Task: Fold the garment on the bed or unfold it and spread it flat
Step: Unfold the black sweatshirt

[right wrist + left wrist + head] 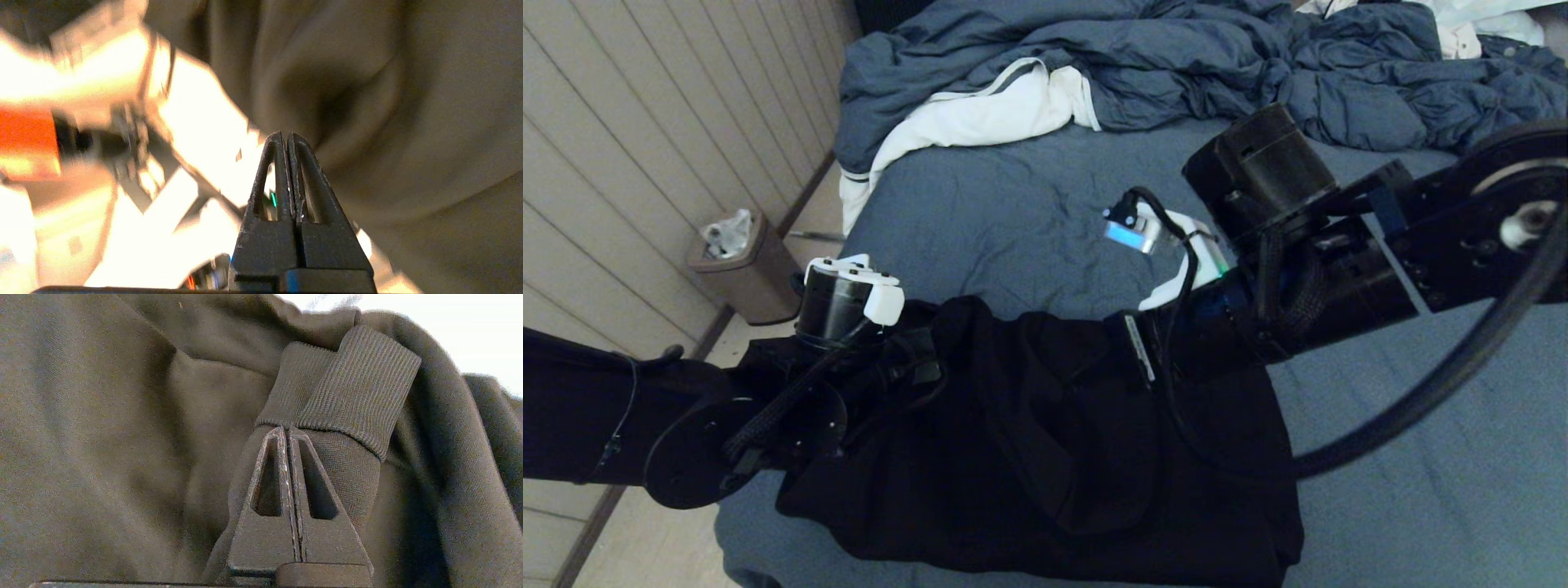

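From the head camera we see the black hoodie bunched in a wide heap at the near edge of the bed, its long axis running across the bed from the left arm to the right arm. Both arms reach into it, and their fingertips are hidden there by the cloth and the arms themselves. Behind it lie a rumpled blue-grey duvet and a white cloth at the far left of the bed; a bin stands on the floor beside the bed.

Only the left wrist camera shows the left gripper: its 2 fingers are pressed together with the tips touching the edge of a ribbed cuff of the hoodie. Whether any fabric is pinched between them we cannot tell.

Only the right wrist camera shows the right gripper, its fingers likewise pressed together with nothing visible between them. Hoodie fabric fills 1 side of that blurred view, close beyond the tips; bright white robot parts fill the other.
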